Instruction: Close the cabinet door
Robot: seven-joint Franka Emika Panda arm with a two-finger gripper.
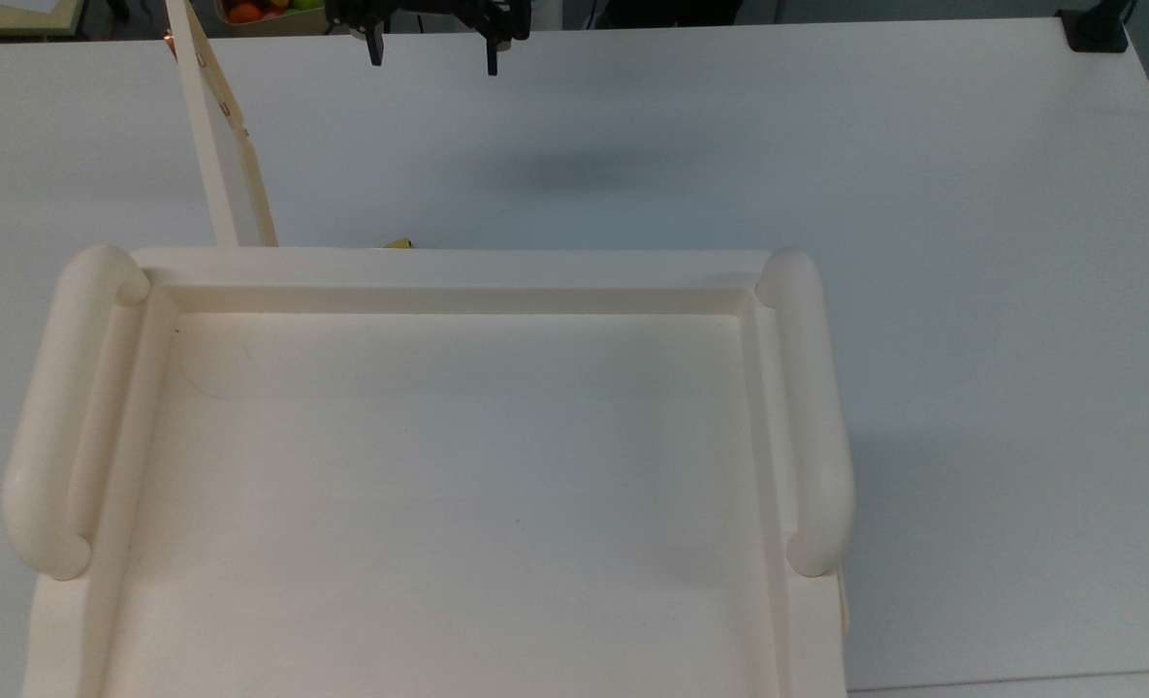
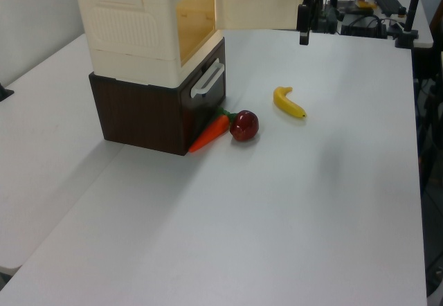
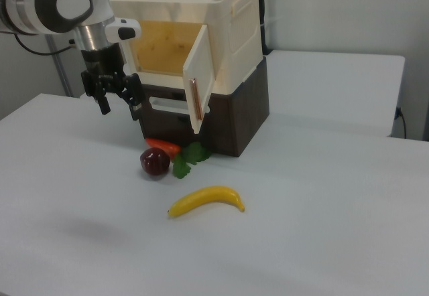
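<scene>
The cabinet is a cream unit on top of a dark brown base. Its cabinet door stands swung wide open, showing the amber inside. My gripper hangs open in the air with nothing between its fingers. It is apart from the door: to its right in the top view, to its left in the right view, in front of the cabinet's opening.
On the white table in front of the cabinet lie a banana, a red apple and a carrot. The brown base has a drawer with a white handle.
</scene>
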